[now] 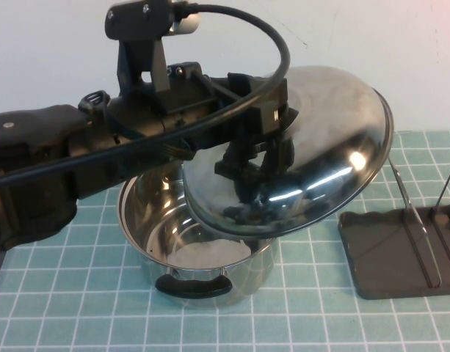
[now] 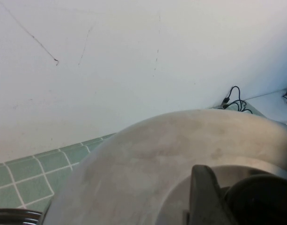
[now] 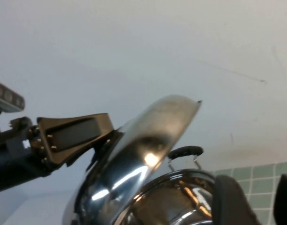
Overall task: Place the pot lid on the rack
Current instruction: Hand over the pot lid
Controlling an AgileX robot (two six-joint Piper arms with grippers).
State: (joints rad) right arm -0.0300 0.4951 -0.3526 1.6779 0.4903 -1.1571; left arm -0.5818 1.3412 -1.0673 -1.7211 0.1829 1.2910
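Note:
My left gripper (image 1: 272,121) is shut on the black knob (image 2: 262,201) of the pot lid (image 1: 335,139). It holds the shiny lid tilted in the air, above and to the right of the open steel pot (image 1: 202,271). The lid's dome fills the lower right part of the left wrist view (image 2: 148,159) and also shows in the right wrist view (image 3: 143,145). The rack (image 1: 393,257), a dark grey tray with thin upright wires (image 1: 412,220), stands on the mat to the right of the lid, and nothing is on it. My right gripper (image 3: 260,206) is open and empty, raised high above the table; it is out of the high view.
The pot stands on a green tiled mat (image 1: 298,323) and has a black handle at its front (image 1: 194,286). A white wall runs behind the table. The left arm and its cable (image 1: 232,15) reach across above the pot.

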